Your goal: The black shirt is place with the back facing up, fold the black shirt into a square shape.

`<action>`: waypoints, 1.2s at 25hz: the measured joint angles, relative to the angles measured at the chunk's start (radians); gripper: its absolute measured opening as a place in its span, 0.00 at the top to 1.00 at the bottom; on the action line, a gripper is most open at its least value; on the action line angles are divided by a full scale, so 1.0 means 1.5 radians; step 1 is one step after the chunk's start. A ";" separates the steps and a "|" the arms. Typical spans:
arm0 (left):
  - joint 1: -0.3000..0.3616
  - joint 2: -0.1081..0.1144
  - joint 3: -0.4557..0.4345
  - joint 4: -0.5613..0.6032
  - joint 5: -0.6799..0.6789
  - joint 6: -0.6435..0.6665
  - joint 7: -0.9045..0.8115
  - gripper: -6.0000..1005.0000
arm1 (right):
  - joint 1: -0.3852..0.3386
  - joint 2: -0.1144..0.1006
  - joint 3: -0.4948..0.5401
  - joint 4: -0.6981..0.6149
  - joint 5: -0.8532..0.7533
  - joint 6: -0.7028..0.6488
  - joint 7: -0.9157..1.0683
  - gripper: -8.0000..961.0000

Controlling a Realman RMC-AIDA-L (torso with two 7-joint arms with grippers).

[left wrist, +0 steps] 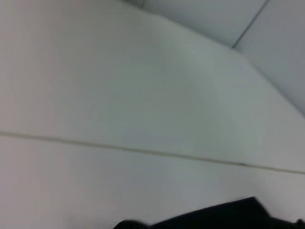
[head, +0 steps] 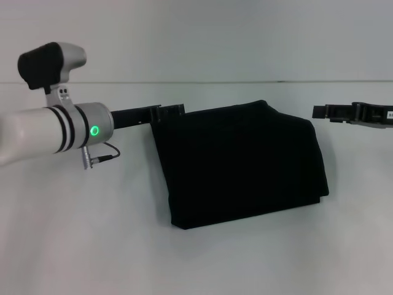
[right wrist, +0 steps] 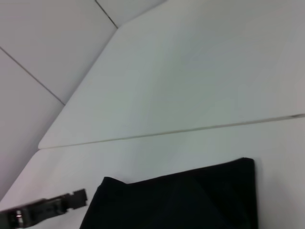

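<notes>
The plain black soft-fabric shirt lies folded into a roughly square bundle mid-way across the white flat table, slightly skewed, far edge tilted. No lettering shows on the shirt.

The left black hard-plastic tool sits at the bundle's far-left corner, touching or just beside the cloth; can't tell which. The right black hard-plastic tool hangs just beyond the far-right corner, apart from the fabric. Whether either tool is spread or closed: cannot tell, both seen edge-on. Neither has hold of cloth. In the right wrist view the left tool looks just beside the shirt's corner, a thin gap possible.

Risks, judged:
- If the left tool catches fabric, pulling away would drag the top layer and undo the fold.
- A low sideways retreat could snag the corner and skew the bundle more.
- The near-right corner looks a bit loose; layers may slide if nudged.

Room: bare table on all sides of the bundle, wide in front and to the left. A table seam runs behind the shirt; the wall is beyond. Lifting straight up looks the safest exit for both tools.
</notes>
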 joint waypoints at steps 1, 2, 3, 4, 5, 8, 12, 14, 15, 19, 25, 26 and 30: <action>-0.007 0.002 0.001 -0.012 0.009 -0.013 -0.013 0.06 | 0.002 0.001 0.000 0.000 0.000 0.000 -0.003 0.21; -0.011 0.003 0.001 -0.018 0.014 -0.020 -0.018 0.06 | 0.003 0.002 0.000 0.000 0.000 0.001 -0.005 0.23; -0.015 0.004 0.001 -0.024 0.019 -0.028 -0.024 0.06 | 0.004 0.003 0.000 0.000 0.000 0.000 -0.008 0.24; -0.018 0.003 0.001 -0.027 0.020 -0.034 -0.027 0.06 | 0.004 0.003 0.000 0.000 0.000 0.001 -0.010 0.26; -0.019 0.002 0.001 -0.028 0.020 -0.039 -0.029 0.06 | 0.004 0.003 0.000 0.000 0.000 0.000 -0.012 0.27; -0.022 -0.002 0.002 -0.032 0.021 -0.065 -0.042 0.06 | 0.005 0.003 0.001 0.000 0.000 -0.003 -0.016 0.29; -0.029 -0.002 0.002 -0.048 0.021 -0.084 -0.045 0.06 | 0.005 0.003 0.000 0.000 0.000 -0.004 -0.022 0.29; -0.036 -0.002 0.002 -0.060 0.021 -0.089 -0.046 0.06 | 0.005 0.003 0.000 0.000 0.000 -0.003 -0.023 0.29; -0.039 -0.002 0.002 -0.065 0.021 -0.090 -0.046 0.07 | 0.005 0.003 -0.001 0.000 0.000 -0.002 -0.023 0.29; -0.046 -0.002 0.002 -0.072 0.021 -0.093 -0.046 0.10 | 0.006 0.003 -0.002 0.000 0.000 0.003 -0.025 0.29; -0.038 -0.004 0.001 -0.074 0.021 -0.093 -0.035 0.15 | 0.007 0.006 -0.004 0.000 0.000 0.004 -0.026 0.29; -0.030 -0.007 -0.001 -0.066 0.019 -0.092 -0.021 0.16 | 0.007 0.006 -0.004 0.000 0.000 0.004 -0.028 0.29; 0.002 -0.027 -0.007 -0.025 -0.007 -0.089 0.019 0.19 | 0.006 0.009 -0.004 0.002 0.000 0.004 -0.033 0.29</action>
